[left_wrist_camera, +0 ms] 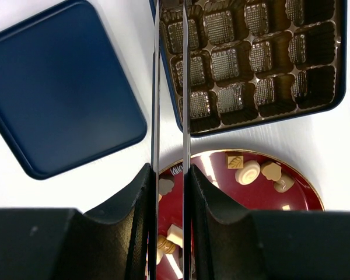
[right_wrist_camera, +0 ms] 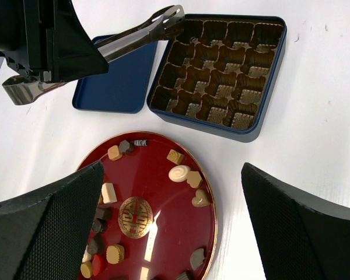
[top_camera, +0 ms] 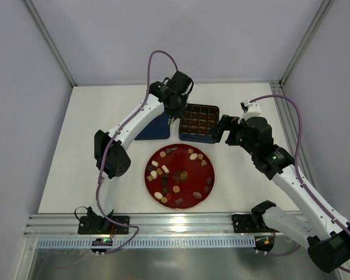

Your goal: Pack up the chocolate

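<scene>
The chocolate [top_camera: 178,175] is several small brown, tan and cream pieces lying on a round red plate [top_camera: 212,175]. It also shows in the left wrist view [left_wrist_camera: 247,172] and the right wrist view [right_wrist_camera: 179,173]. My left gripper [top_camera: 175,108] [left_wrist_camera: 170,172] is shut on metal tongs [left_wrist_camera: 154,87] [right_wrist_camera: 134,39]. The tong tips hang over the far-left corner of the dark blue tin [top_camera: 198,121] [right_wrist_camera: 256,131]. I see no piece between the tips. The tin's compartments [left_wrist_camera: 251,52] look empty. My right gripper [top_camera: 221,129] [right_wrist_camera: 172,169] is open and empty, beside the tin's right side.
The tin's blue lid [top_camera: 154,129] [left_wrist_camera: 58,87] [right_wrist_camera: 119,87] lies flat left of the tin. The plate [right_wrist_camera: 163,198] [left_wrist_camera: 221,192] sits in front of the tin. White walls enclose the table, and a metal rail runs along its near edge.
</scene>
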Controlling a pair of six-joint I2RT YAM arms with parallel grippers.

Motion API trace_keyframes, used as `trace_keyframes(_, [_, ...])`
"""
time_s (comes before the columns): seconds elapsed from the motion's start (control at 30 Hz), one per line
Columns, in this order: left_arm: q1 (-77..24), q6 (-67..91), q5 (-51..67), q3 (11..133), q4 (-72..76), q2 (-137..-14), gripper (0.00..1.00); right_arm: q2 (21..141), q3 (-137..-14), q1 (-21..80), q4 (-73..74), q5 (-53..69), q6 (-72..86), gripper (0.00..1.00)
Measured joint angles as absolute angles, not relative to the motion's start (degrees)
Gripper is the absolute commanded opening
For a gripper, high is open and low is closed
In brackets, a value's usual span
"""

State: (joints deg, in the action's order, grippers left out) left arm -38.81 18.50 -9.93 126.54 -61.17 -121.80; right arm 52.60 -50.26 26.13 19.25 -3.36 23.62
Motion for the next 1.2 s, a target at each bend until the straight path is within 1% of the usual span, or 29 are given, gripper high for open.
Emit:
trace_keyframes(0.4, [-38.81,17.52,-9.89,126.56,-59.35,-122.78,0.2,52.6,-50.26,26.13,19.42,-3.7,23.29,1.0])
trace_keyframes(0.53, [-38.72,17.47,-9.89,126.56,-59.29,-123.72,0.26,52.6,-50.26,26.13,19.42,-3.7,23.22,1.0])
trace_keyframes(0.83, [-38.61,17.3,-9.89,126.56,-58.48,-124.27,0.35,52.6,-50.26,26.13,19.42,-3.75,23.03,1.0])
trace_keyframes(1.2, [-38.59,16.97,-9.91,126.58,-58.46,-124.27,0.37,52.6,-50.26,26.13,19.44,-3.75,23.03,1.0])
